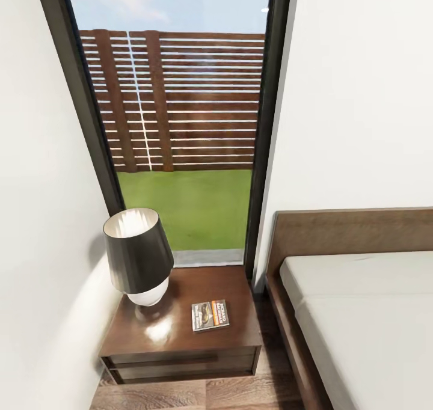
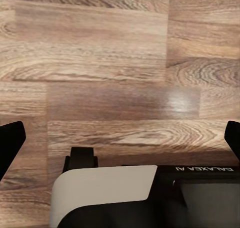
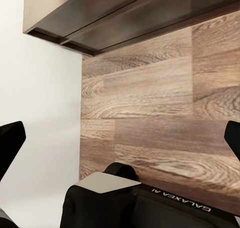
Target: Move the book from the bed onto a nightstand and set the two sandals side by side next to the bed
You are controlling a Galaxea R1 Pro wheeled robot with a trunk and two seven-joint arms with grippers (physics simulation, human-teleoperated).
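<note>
Book [image 1: 210, 315] lies flat on the nightstand [image 1: 180, 338], cover up, right of centre and toward the front edge, well clear of the lamp [image 1: 137, 255] at the back-left corner. It touches neither lamp nor edge. Judged from this, the book step reads as done.

Orientation: the book's long axis runs roughly parallel to the front edge, slightly skewed. The title band sits at its right end, toward the bed [image 1: 361, 302], and the lettering runs up the cover rather than across it. Which end is the spine cannot be told.

Bed stands just right of the nightstand, with a narrow strip of floor [image 1: 240, 392] between; the visible mattress is bare.

Left gripper [image 2: 120, 138] in its wrist view: dark fingertips [image 2: 11, 138] at the two sides of the frame, set wide, nothing between them, plank floor below. Right gripper [image 3: 120, 138]: likewise spread wide and empty, over the floor near a white wall [image 3: 40, 102], with the nightstand's dark drawer front ahead.

Step in hand, as judged: the sandals. The next move calls for turning the base and head away from this corner to find them on the floor, then picking one up with an already open gripper.
</note>
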